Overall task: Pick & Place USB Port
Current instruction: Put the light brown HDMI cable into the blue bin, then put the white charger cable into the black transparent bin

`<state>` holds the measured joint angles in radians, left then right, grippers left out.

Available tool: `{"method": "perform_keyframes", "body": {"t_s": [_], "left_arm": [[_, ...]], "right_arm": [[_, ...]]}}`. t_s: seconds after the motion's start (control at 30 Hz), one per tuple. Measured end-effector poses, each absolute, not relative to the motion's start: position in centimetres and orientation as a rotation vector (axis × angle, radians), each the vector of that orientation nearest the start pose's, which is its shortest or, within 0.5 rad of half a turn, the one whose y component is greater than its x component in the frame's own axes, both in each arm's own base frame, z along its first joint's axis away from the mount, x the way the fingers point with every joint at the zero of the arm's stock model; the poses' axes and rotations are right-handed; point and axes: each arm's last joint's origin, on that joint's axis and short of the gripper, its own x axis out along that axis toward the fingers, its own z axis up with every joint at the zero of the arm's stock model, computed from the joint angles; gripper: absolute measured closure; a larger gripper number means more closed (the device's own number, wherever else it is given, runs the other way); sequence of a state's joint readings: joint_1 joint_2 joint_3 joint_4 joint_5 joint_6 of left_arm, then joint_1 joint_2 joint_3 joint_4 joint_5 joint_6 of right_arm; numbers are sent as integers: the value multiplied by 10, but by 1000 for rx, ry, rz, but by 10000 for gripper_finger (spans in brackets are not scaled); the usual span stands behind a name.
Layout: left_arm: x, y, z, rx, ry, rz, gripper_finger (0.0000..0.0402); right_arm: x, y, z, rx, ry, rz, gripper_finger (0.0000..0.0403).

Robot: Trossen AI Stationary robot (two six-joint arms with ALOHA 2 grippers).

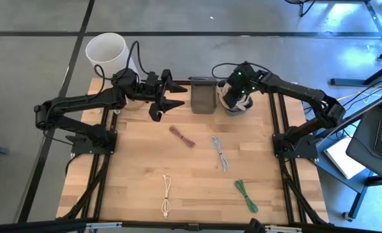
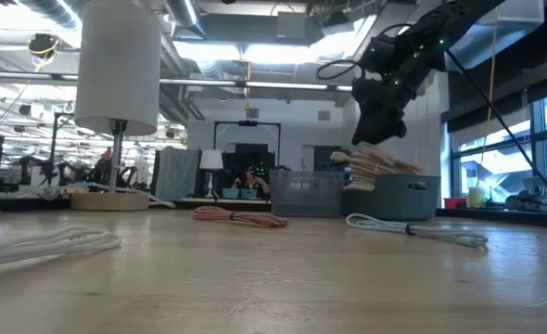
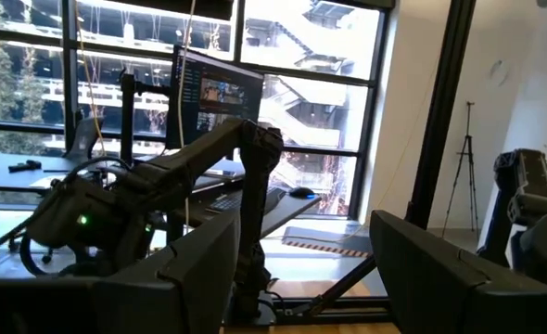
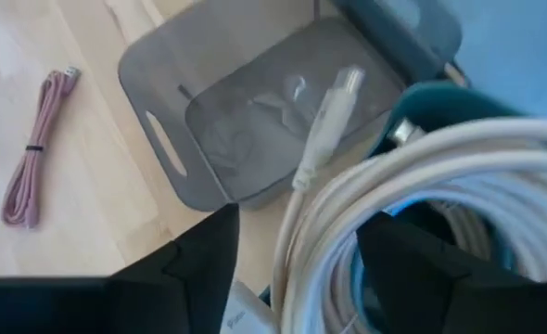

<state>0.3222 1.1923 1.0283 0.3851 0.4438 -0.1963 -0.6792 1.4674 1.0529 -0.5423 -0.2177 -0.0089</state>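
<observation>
A wooden table point(image 1: 191, 175) stands on a grey floor, with a glass-walled workshop behind it in the low view. A lamp with a white cylindrical shade point(image 1: 105, 53) stands at the table's far left corner.

The left arm reaches across the far left part of the table, and the left gripper point(image 1: 170, 96) hangs in the air with its fingers spread wide and nothing between them, pointing toward the grey bin point(image 1: 202, 96).

The right arm comes in from the right side, and the right gripper point(image 1: 235, 94) hovers directly over the teal bin point(image 2: 405, 197). In the right wrist view its two dark fingers point(image 4: 199, 260) stand apart on either side of a white cable bundle point(image 4: 413, 186) that lies piled in the teal bin; the fingers do not clamp it, and whether they touch it cannot be told. A white connector end point(image 4: 329, 116) of that bundle sticks out toward the grey bin, which stands just beside the teal one and looks empty in that view.

Four coiled cables lie well apart on the open table: a pink cable point(image 1: 182, 136) nearest the bins, a grey cable point(image 1: 220, 153) to its right, a green cable point(image 1: 246, 195) toward the near right, and a cream cable point(image 1: 167, 193) at the near middle.
</observation>
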Motion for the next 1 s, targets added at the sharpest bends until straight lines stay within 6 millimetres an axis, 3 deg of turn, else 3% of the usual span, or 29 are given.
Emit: {"method": "perform_keyframes", "body": {"t_s": [0.33,0.57,0.77,1.0], "left_arm": [[256,72,389,-113,-192,-140,164],[256,72,388,-113,-190,-144,164],[253,71,385,-85,-139,-136,164],[224,62,392,-76,-58,-117,164]], "right_arm": [[238,-186,301,318,845,-464,165],[234,-179,327,402,868,-421,168],[236,-140,377,536,797,-31,184],[219,-71,419,542,729,262,213]]}}
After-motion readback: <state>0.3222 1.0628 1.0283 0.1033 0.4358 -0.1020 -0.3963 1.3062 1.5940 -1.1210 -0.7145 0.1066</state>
